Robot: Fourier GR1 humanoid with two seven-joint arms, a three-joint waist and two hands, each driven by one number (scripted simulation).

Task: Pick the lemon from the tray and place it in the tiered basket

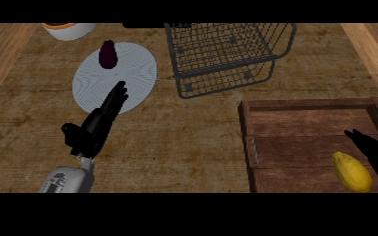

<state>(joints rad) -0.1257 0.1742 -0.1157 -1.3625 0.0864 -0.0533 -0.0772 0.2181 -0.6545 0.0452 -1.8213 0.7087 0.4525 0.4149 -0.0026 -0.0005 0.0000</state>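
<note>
The yellow lemon (351, 171) lies in the brown wooden tray (295, 145) at the lower right, near the view's right edge. Only the fingers of my right hand (365, 142) show at the right edge, just above the lemon and apart from it. The dark wire tiered basket (225, 55) stands at the top middle, beyond the tray. My left hand (96, 122) rests open at the left, fingers straight and pointing up over the lower rim of a plate.
A pale round plate (125, 72) at the upper left carries a dark purple eggplant (108, 54). A white bowl (69, 30) with an orange rim sits at the top left corner. Wooden counter lies between the plate and the tray.
</note>
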